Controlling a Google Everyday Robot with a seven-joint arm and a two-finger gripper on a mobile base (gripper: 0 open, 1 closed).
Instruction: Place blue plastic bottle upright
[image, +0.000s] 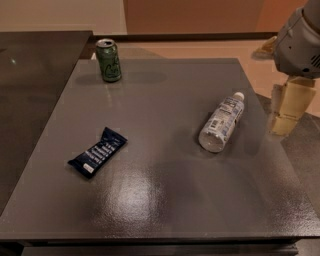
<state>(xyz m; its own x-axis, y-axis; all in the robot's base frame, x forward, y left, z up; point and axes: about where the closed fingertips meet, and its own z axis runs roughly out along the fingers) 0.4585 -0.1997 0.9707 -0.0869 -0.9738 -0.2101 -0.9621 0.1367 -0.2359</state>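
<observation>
On the grey table (165, 200), right of centre, the bottle (221, 122) lies on its side. Its white cap points toward the far right, and its clear base faces the near edge, so the body runs diagonally across the top. The white-and-blue label wraps the middle of the body. Nothing touches the bottle, and bare tabletop surrounds it on every side.

The gripper (287, 107) hangs beyond the right edge of the table, level with the bottle and near it but plainly apart from it. It shows as a pale, yellowish shape below the rounded grey arm (300, 45), which fills the upper right corner. It touches none of the things on the table. It is fully open.

A green can (109, 60) stands upright near the far left corner, well apart from the bottle. A dark blue wrapper (97, 152) lies flat on the left half, closer to the near edge, turned at an angle. A second, darker surface (35, 75) adjoins the table on the left.
</observation>
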